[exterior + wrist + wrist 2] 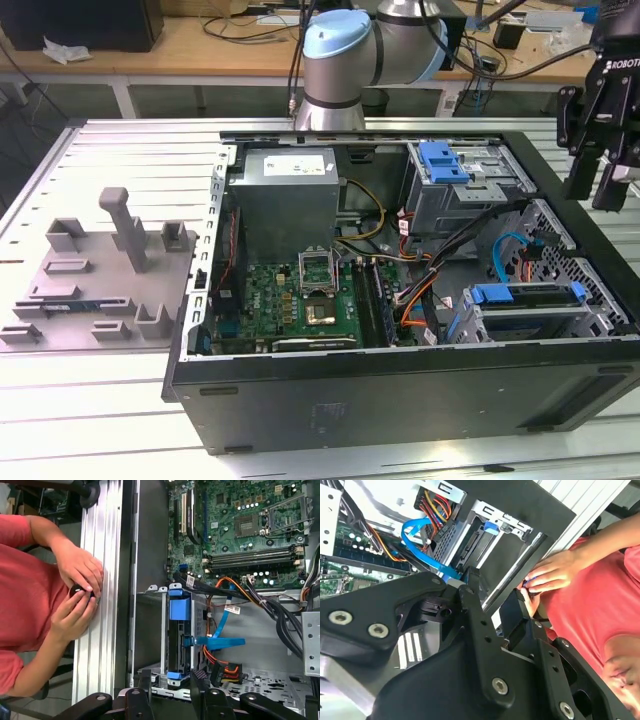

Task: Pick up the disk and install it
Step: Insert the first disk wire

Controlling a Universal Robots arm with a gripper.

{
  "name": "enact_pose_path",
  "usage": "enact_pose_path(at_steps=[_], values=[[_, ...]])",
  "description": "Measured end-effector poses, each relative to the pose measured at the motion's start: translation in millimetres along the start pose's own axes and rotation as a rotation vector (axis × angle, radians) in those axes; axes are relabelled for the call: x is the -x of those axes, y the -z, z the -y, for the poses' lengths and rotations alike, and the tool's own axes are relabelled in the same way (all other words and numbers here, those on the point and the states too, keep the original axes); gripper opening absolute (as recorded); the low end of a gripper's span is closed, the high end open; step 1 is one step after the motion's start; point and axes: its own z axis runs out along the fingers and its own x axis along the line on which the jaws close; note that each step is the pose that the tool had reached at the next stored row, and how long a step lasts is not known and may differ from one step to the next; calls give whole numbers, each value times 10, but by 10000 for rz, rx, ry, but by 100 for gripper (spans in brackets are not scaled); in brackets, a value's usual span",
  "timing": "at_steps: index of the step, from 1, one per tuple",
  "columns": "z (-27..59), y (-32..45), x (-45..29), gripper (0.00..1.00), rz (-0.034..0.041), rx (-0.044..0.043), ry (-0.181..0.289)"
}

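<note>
The disk (525, 298) is a flat silver drive with bright blue carrier ends. It lies in the lower drive cage at the exterior view's right end of the open computer case (400, 390). The first wrist view shows the disk (179, 607) edge-on between the cage's metal rails. My gripper (594, 190) hangs above the case's right wall, higher than the disk. It is open, and nothing sits between the black fingers (140, 700). In both wrist views the gripper (497, 612) looks down toward the cage.
A second metal cage with a blue latch (443, 160) stands behind the disk. Blue and orange cables (220, 642) run beside the lower cage. The motherboard (300, 290) lies in the case's front left part. A person's hands (80, 587) rest on the table rail just outside the case. Grey fixtures (100, 270) stand at the exterior view's left.
</note>
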Motion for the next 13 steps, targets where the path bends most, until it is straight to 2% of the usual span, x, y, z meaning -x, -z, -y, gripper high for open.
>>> enact_pose_path(at_steps=[2, 5, 6, 7, 9, 12, 13], values=[[1, -11, 12, 44, 21, 31, -158], [3, -28, 22, 44, 69, 215, -532], [5, -40, 30, 44, 103, 360, -804], [5, -47, 47, 44, 109, 392, -869], [5, -41, 67, 44, 117, 374, -914], [7, -30, 96, 44, 135, 284, -1020], [8, -27, 107, 44, 147, 199, -1142]])
